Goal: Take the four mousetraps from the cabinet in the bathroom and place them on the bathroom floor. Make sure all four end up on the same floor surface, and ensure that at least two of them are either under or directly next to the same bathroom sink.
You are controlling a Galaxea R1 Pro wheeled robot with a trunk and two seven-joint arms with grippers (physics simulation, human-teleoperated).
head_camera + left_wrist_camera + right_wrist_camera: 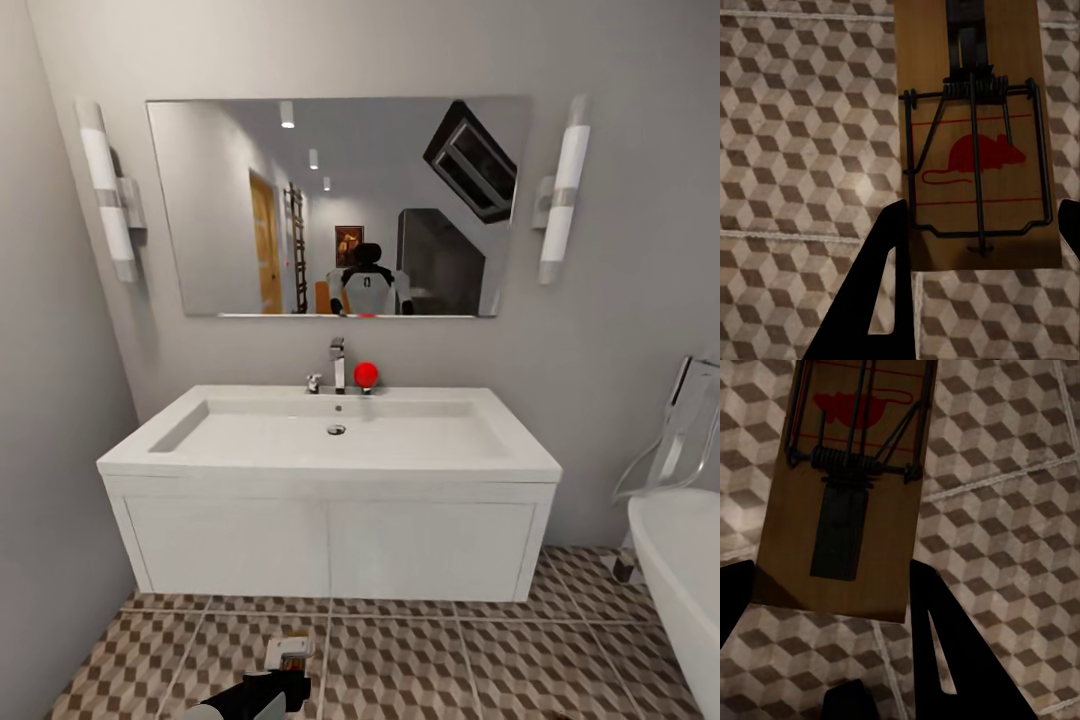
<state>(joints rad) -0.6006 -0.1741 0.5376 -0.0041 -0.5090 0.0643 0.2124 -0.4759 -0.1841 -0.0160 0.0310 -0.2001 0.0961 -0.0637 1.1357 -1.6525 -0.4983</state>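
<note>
The bathroom sink [330,470] is faced square-on, hung on the wall beneath a wide mirror [335,205], and the cube-patterned bathroom floor [440,665] is spread below it, with the bathtub [685,570] rim at the right edge. Low in the head view the left gripper [283,678] is seen over the tiles just in front of the basin. A mousetrap [973,135] is gripped between the left gripper's dark fingers [874,296], held by one short end and hanging above the floor. A second mousetrap [847,487] is clamped the same way in the right gripper [832,596]. Each trap is judged light and stiff, a thin wooden plate easily pinched by its edges; the bare wood is the safe place to hold, and the sprung wire is best left untouched
</note>
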